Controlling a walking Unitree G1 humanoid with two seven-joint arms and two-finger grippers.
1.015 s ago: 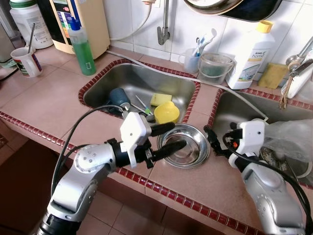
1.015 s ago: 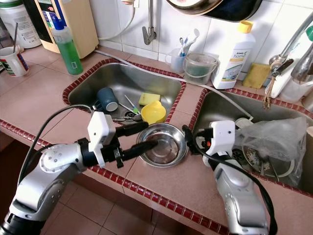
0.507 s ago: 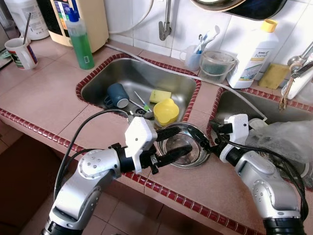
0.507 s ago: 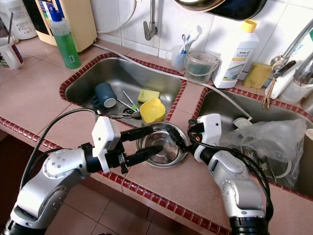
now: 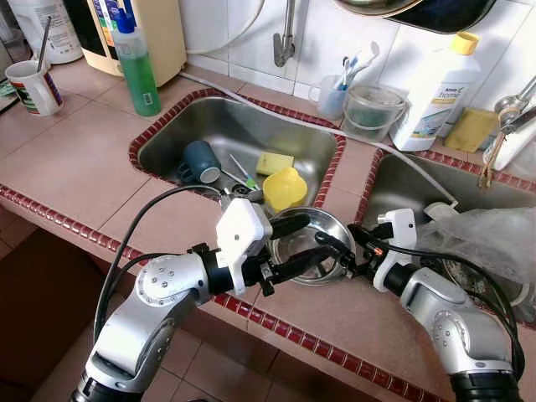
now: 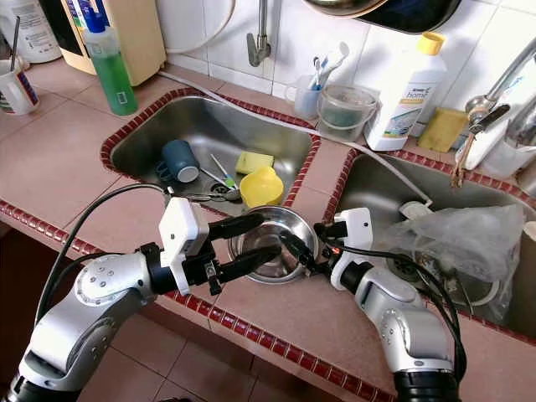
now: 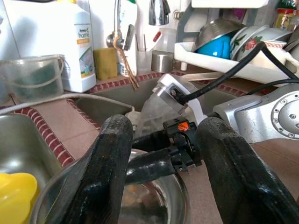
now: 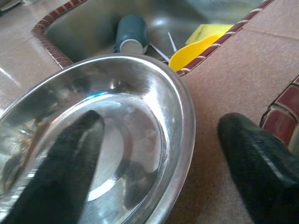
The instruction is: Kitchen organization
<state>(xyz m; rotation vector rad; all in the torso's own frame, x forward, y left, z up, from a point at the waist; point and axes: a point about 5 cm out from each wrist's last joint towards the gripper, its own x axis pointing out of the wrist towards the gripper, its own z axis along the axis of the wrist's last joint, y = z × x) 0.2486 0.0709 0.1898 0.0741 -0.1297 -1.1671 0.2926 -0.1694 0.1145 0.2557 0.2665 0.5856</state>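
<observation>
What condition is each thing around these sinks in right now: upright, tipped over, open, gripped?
Steel bowl: on the counter, tilted, rim between both grippers' fingers.
Left gripper: open, one finger inside the bowl.
Right gripper: open, astride the bowl's rim.
Blue mug: lying on its side in the sink.
Yellow cup: tipped in the sink.
Green bottle: upright, capped.
White detergent bottle: upright, capped.

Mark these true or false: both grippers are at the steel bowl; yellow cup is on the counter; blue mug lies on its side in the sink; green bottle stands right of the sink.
1. Left gripper and right gripper both straddle the steel bowl's rim: true.
2. Yellow cup on the counter: false, it is in the left sink.
3. Blue mug on its side in that sink: true.
4. Green bottle right of it: false, left.
</observation>
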